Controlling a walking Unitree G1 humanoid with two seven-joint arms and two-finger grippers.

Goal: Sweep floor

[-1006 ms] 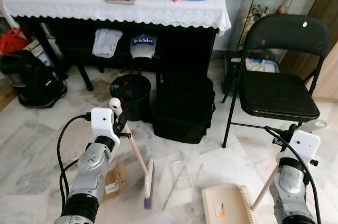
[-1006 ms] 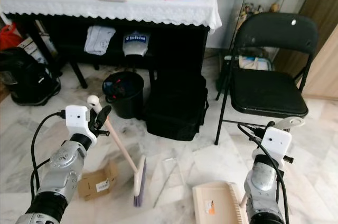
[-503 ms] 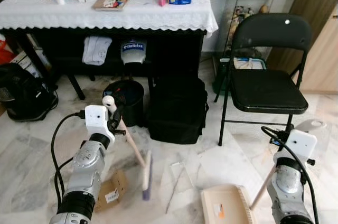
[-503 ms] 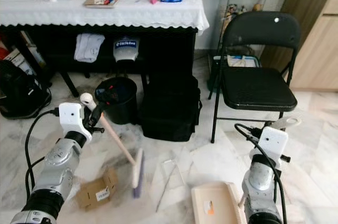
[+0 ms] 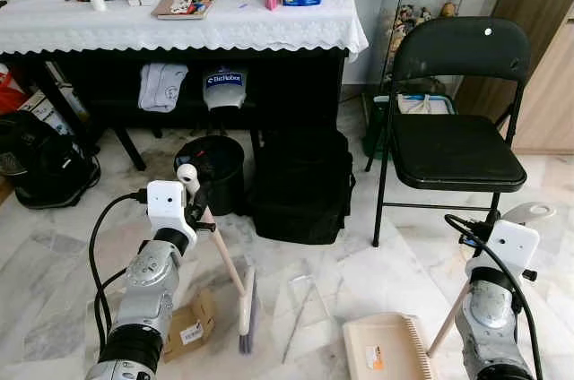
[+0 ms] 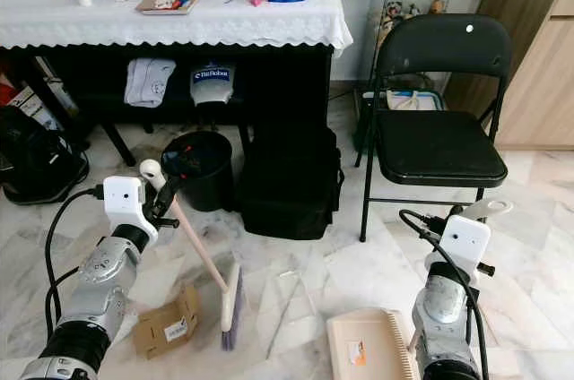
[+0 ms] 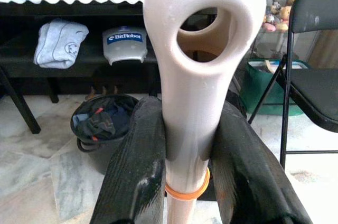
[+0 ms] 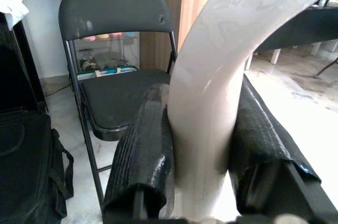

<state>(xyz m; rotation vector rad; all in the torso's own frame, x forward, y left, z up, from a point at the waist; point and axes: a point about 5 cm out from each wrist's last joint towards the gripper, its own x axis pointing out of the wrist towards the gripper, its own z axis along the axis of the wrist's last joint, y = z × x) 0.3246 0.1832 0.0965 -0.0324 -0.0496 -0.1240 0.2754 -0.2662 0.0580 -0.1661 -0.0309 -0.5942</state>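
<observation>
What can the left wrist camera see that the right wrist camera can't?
Left wrist view alone: the left gripper clamped on the broom handle, the black bin on the floor, and a white cap and folded cloth on the shelf under the table.

Right wrist view alone: the right gripper clamped on the dustpan handle, the wooden cabinet behind the chair, and a black bag.

Both share the black folding chair and pale marble floor.
</observation>
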